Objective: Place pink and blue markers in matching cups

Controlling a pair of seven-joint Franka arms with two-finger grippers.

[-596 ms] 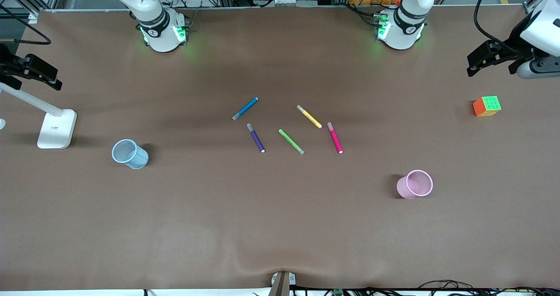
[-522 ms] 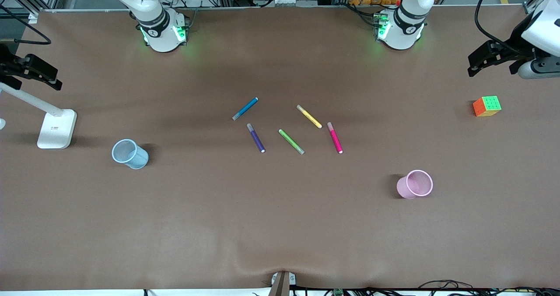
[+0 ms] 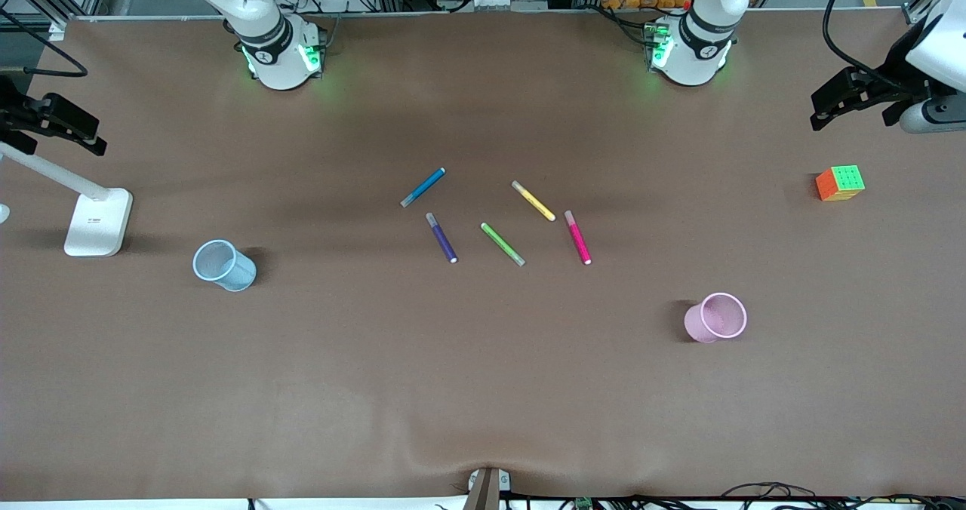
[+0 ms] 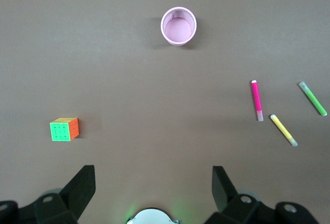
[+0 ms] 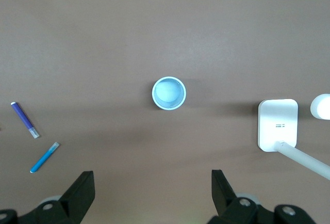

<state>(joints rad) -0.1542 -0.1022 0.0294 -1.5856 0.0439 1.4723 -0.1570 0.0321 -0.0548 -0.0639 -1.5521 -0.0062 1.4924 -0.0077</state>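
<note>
The table (image 3: 483,389) carries five pens in a loose cluster at its middle, with the blue cup (image 3: 224,265) toward the right arm's end and the pink cup (image 3: 716,317) toward the left arm's end, each standing upright and well apart from the pens. The pink marker (image 3: 578,237) lies at the cluster's edge nearest the left arm's end, its long axis running roughly toward the front camera; the blue marker (image 3: 423,186) lies diagonally at the edge nearest the right arm's end, so each arm has its own colour closer. Both arms wait high and drawn back. The left gripper (image 4: 152,182) and right gripper (image 5: 152,182) both hang with fingers spread wide, holding nothing.
</note>
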